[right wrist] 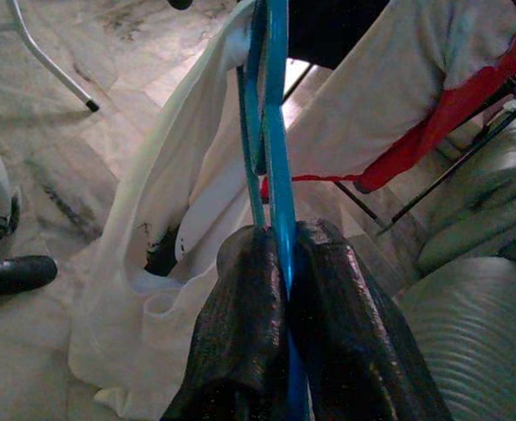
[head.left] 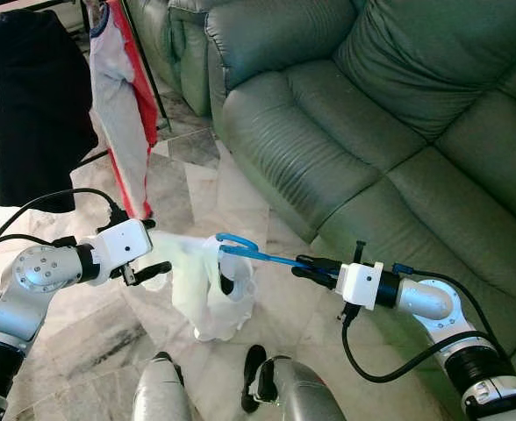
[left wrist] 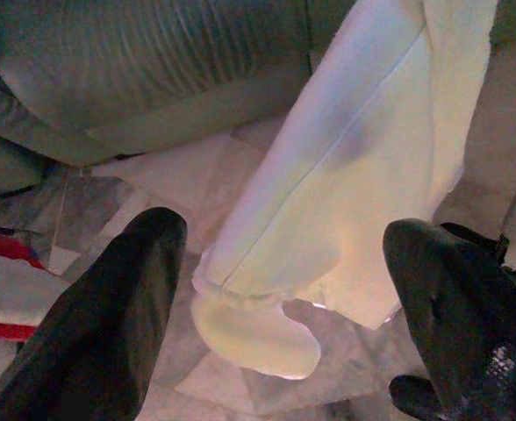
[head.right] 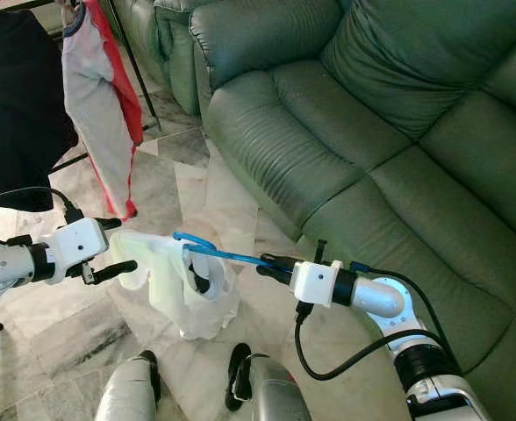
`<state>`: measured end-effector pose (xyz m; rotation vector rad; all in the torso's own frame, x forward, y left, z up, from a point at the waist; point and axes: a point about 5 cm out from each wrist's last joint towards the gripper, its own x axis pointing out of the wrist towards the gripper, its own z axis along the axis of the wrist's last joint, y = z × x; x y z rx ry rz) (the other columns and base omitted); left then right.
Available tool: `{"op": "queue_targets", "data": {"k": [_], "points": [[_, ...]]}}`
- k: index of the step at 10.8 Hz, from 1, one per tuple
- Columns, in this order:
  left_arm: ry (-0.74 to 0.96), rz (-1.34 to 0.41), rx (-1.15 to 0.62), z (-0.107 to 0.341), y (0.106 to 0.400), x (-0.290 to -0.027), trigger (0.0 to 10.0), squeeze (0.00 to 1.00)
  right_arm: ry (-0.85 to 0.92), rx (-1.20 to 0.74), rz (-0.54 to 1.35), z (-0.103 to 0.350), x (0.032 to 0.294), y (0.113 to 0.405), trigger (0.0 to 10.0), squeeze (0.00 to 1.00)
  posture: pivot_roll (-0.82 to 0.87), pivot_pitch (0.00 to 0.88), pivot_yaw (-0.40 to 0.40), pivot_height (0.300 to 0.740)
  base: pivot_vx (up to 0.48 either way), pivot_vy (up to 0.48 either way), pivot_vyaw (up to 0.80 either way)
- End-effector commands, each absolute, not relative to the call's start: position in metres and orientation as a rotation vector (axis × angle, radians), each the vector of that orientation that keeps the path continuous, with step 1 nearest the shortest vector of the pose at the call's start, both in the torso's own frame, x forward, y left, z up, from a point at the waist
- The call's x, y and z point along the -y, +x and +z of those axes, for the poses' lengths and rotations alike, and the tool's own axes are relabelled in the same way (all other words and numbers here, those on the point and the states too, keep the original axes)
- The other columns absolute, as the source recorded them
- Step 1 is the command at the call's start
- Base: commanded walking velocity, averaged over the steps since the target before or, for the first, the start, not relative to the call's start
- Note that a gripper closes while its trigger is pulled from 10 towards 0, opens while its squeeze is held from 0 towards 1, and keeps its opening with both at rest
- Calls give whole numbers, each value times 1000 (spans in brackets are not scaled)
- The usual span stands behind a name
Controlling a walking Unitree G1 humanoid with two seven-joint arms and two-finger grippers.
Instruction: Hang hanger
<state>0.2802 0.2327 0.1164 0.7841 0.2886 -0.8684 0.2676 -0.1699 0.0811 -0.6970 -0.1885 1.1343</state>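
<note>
A blue hanger [head.left: 240, 250] carries a pale white garment [head.left: 212, 294] that hangs limp just above the marble floor. My right gripper [head.left: 304, 264] is shut on the hanger's end and holds it out roughly level toward the left; in the right wrist view the blue bar [right wrist: 271, 114] runs out from between the closed fingers [right wrist: 240, 333]. My left gripper [head.left: 148, 248] stands open right beside the garment's left edge. In the left wrist view its two fingers [left wrist: 118, 324] are spread wide, with the garment's sleeve [left wrist: 354, 175] just beyond them.
A drying rack's dark pole [head.left: 144, 61] stands at the back left, with a black garment [head.left: 34, 105] and a white-and-red garment [head.left: 122, 114] hanging on it. A green leather sofa [head.left: 372, 114] lies along the right. My feet [head.left: 254, 368] are below.
</note>
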Motion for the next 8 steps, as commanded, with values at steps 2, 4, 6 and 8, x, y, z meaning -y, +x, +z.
{"op": "queue_targets", "data": {"k": [2, 4, 6, 8], "points": [[780, -886, -289, 115, 278, -229, 10000, 0, -702, 251, 1117, 90, 168, 270, 10000, 0, 30, 212, -141, 740, 0, 0, 0], [743, -898, -307, 100, 282, -220, 10000, 0, -708, 296, 1144, 95, 163, 270, 10000, 0, 26, 188, -136, 740, 0, 0, 0], [701, -913, -325, 81, 288, -206, 10000, 0, -722, 358, 1196, 104, 154, 270, 10000, 0, 25, 187, -137, 740, 0, 0, 0], [694, -916, -323, 81, 289, -204, 10000, 0, -726, 367, 1198, 108, 153, 274, 10000, 0, 27, 185, -138, 740, 0, 0, 0]]}}
